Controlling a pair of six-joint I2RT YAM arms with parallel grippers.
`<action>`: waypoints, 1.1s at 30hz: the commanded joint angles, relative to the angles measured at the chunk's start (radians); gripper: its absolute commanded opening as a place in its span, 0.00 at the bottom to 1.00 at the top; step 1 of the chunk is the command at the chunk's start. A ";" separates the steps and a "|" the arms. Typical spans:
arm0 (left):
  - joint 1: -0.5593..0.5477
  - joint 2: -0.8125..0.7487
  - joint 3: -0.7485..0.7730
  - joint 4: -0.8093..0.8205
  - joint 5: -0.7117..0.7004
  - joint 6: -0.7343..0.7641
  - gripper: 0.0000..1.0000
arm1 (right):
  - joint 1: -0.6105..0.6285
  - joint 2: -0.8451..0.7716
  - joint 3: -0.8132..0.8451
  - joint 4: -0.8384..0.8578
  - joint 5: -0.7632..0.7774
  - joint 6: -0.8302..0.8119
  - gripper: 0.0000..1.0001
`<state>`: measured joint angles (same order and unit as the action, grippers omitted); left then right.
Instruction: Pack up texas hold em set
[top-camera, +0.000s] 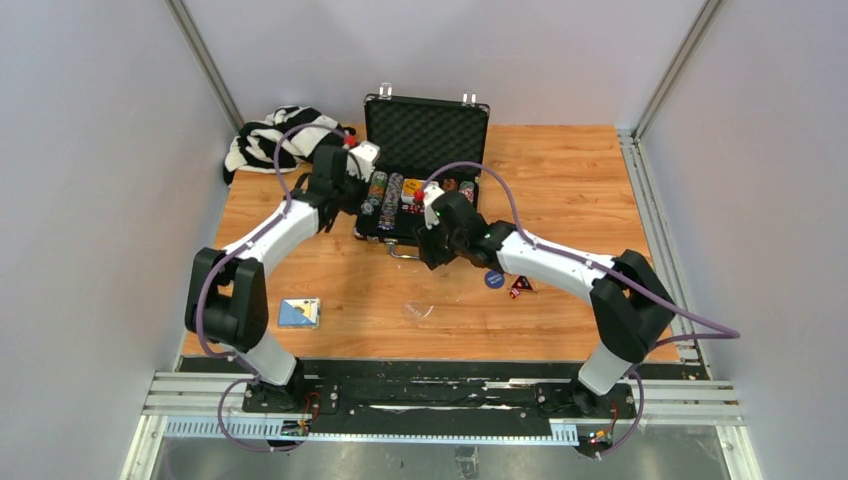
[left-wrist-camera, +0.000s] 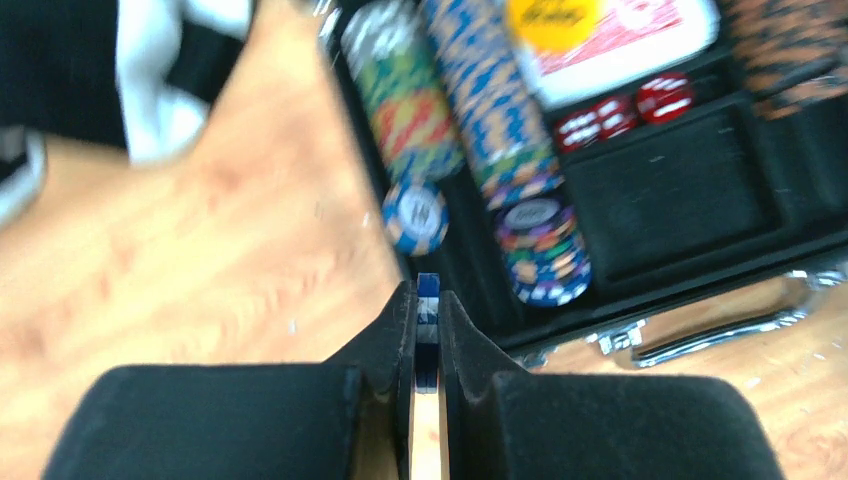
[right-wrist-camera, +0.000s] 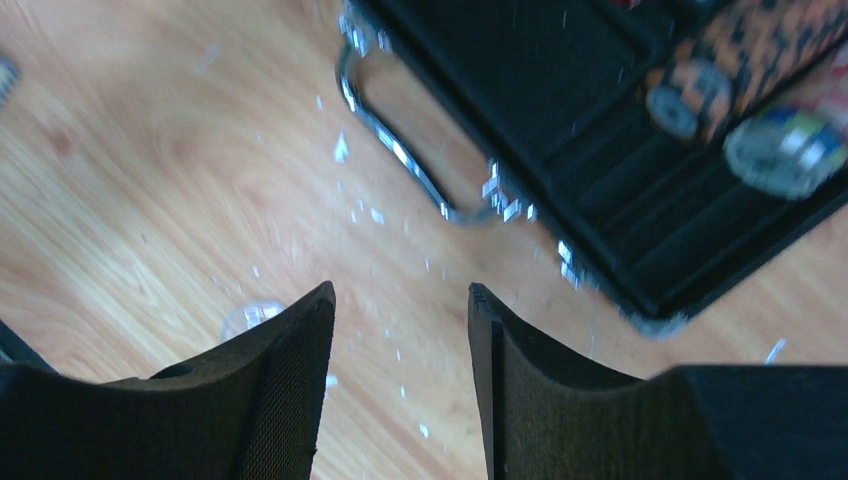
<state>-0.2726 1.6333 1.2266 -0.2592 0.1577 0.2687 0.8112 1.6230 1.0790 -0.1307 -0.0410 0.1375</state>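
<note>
The black briefcase (top-camera: 425, 135) stands open at the back of the table, with rows of multicoloured chips (top-camera: 385, 188) in its tray. In the left wrist view I see chip rows (left-wrist-camera: 480, 100), a card deck (left-wrist-camera: 625, 40), a yellow dealer button (left-wrist-camera: 553, 18) and red dice (left-wrist-camera: 625, 108). My left gripper (left-wrist-camera: 428, 300) is shut on a single blue-and-white chip (left-wrist-camera: 428, 288), just off the tray's near left corner. My right gripper (right-wrist-camera: 400, 300) is open and empty over the wood, near the silver handle (right-wrist-camera: 395, 150).
A black-and-white striped cloth (top-camera: 275, 135) lies at the back left. A blue chip (top-camera: 494, 279) and a red piece (top-camera: 520, 287) lie on the table under my right arm. A small blue box (top-camera: 299, 313) lies front left, and a clear round piece (top-camera: 418, 311) front centre.
</note>
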 joint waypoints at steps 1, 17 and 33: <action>-0.006 -0.123 -0.199 0.234 -0.373 -0.377 0.00 | -0.008 0.091 0.188 -0.058 0.016 -0.031 0.51; 0.129 -0.523 -0.707 0.417 -0.508 -0.844 0.00 | -0.007 0.795 1.025 -0.196 0.130 -0.277 0.56; 0.128 -0.514 -0.740 0.445 -0.505 -0.813 0.00 | 0.049 0.744 0.934 -0.016 0.221 -0.417 0.61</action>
<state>-0.1455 1.1053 0.4931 0.1326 -0.3576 -0.5323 0.8337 2.4287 2.0491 -0.1986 0.1394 -0.2298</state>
